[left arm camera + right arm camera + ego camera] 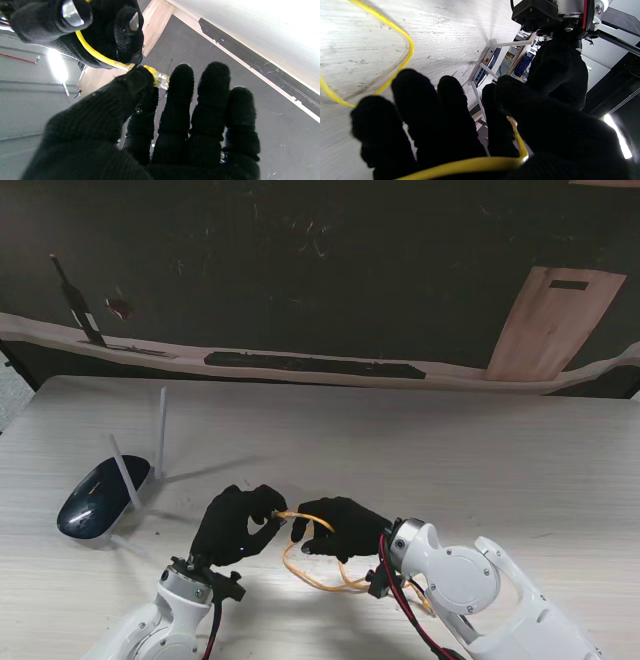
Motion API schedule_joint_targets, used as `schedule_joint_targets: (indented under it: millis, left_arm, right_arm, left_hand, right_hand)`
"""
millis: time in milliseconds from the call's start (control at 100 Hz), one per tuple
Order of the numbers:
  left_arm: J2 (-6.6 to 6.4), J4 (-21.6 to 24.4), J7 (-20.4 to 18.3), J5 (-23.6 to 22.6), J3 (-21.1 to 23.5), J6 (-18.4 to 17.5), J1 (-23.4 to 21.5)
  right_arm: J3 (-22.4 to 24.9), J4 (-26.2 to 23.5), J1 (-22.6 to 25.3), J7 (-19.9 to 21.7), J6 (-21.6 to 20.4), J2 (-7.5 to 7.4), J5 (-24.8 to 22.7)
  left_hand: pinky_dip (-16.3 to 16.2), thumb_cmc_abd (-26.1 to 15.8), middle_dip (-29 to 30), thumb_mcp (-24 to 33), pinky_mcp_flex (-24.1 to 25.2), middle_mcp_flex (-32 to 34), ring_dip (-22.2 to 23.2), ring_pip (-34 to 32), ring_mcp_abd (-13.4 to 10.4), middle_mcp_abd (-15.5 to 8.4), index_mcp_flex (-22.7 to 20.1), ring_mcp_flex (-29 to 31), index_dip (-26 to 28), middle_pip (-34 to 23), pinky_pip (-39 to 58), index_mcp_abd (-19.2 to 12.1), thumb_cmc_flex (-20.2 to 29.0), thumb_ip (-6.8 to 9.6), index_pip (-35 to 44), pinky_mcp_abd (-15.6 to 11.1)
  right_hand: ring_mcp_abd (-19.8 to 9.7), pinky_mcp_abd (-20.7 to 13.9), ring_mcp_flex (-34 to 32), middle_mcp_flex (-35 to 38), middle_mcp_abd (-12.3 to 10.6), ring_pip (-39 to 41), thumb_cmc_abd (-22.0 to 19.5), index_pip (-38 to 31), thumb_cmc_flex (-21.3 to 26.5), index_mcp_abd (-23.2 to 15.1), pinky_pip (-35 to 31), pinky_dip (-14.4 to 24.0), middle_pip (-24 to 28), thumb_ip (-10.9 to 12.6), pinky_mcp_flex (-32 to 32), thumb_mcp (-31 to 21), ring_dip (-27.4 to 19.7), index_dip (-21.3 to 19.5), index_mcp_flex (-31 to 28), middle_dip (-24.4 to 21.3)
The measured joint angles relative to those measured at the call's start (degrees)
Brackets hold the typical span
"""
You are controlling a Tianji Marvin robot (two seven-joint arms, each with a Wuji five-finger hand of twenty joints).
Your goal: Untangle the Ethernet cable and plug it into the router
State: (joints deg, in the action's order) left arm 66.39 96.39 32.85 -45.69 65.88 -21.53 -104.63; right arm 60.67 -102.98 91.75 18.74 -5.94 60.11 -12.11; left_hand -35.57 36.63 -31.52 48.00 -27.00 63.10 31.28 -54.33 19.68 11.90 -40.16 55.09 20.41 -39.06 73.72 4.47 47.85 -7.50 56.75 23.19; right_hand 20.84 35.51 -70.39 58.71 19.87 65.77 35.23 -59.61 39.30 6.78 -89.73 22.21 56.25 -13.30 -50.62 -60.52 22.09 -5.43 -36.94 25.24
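The yellow Ethernet cable (310, 565) lies in loops on the table just in front of me, one end lifted between my two black-gloved hands. My left hand (237, 523) pinches the clear plug (160, 78) between thumb and index finger. My right hand (340, 527) is opening at the cable (520, 140) a short way behind the plug. The dark blue router (102, 495) with white antennas sits on the table at the left, apart from both hands. Its ports (482, 71) show in the right wrist view.
The pale wooden table (480, 470) reaches to a dark upright panel at the far edge. A wooden board (555, 320) shows on that panel at the far right. Red and black wires (400, 605) run along my right forearm.
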Motion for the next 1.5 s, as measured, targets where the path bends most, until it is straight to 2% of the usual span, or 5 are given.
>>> schedule_joint_targets:
  millis: [400,650,1150,1320,1500]
  left_arm:
    - [0.12,0.0,2.1,-0.9,-0.6,3.8,-0.1]
    - [0.16,0.6,1.1,-0.6,-0.6,5.9,-0.4]
    - [0.43,1.2,2.1,0.1,-1.4,9.6,-0.9]
    - [0.65,1.4,2.5,0.4,-1.6,10.8,-0.9]
    - [0.80,1.5,2.8,0.7,-2.0,12.1,-0.9]
  right_arm:
    - [-0.2,0.0,2.0,-10.0,-0.5,1.55,-5.9]
    - [-2.5,-0.1,2.6,-19.6,-0.4,2.35,-18.2]
    - [-7.6,4.2,2.0,-38.4,-0.1,5.47,-29.2]
    - [-8.7,4.8,2.0,-40.9,0.2,5.92,-29.3]
    - [-9.9,4.9,2.0,-42.9,1.2,6.72,-28.0]
  left_hand:
    - [-0.6,2.3,-1.3,3.8,0.0,0.0,1.3,-1.5,0.0,0.0,0.0,0.0,0.8,-1.6,0.5,-0.1,-1.6,0.81,3.4,0.2]
    - [-0.6,2.3,-2.1,3.8,0.1,0.0,2.1,-1.8,0.0,0.0,0.0,0.0,1.3,-2.7,0.5,-0.3,-1.6,0.81,3.8,0.4]
    - [-0.7,2.3,-2.8,3.8,0.1,0.0,2.1,-2.3,0.0,0.0,0.2,0.0,1.4,-2.8,0.5,-0.3,-1.6,2.02,4.8,0.6]
    - [-0.7,2.3,-2.8,3.9,0.1,0.0,2.2,-2.4,0.0,0.0,0.2,0.0,1.4,-2.9,0.5,-0.3,-1.6,2.13,4.9,0.6]
    - [-0.7,2.3,-2.8,3.9,0.1,0.0,2.2,-2.4,0.1,0.0,0.2,0.0,1.4,-2.9,0.5,-0.3,-1.6,2.26,4.9,0.6]
  right_hand:
    - [2.2,0.6,10.1,-8.9,0.4,-13.5,4.5,6.4,-3.3,2.1,11.6,1.0,-4.1,4.4,11.4,-4.5,-0.3,-10.3,1.6,-0.6]
    - [2.1,0.6,15.6,-16.3,0.5,-17.9,6.2,7.7,-4.0,2.9,11.6,1.5,-5.4,4.5,8.9,-5.2,-0.3,-12.3,5.0,-0.7]
    - [1.8,0.6,13.4,-17.3,1.1,-17.4,12.9,7.0,-4.0,4.2,10.2,1.0,-4.7,4.5,2.0,-9.1,0.2,-13.8,3.3,-0.7]
    - [1.3,0.8,13.0,-17.4,1.1,-19.2,13.6,6.3,-4.0,4.2,13.3,-7.1,-4.1,4.5,2.4,-9.3,0.2,-14.5,3.4,-0.7]
    - [1.2,1.2,11.0,-18.2,1.2,-16.6,13.6,5.6,-3.3,4.2,9.2,-8.0,-3.4,4.5,-3.2,-9.9,0.1,-15.0,3.6,-0.7]
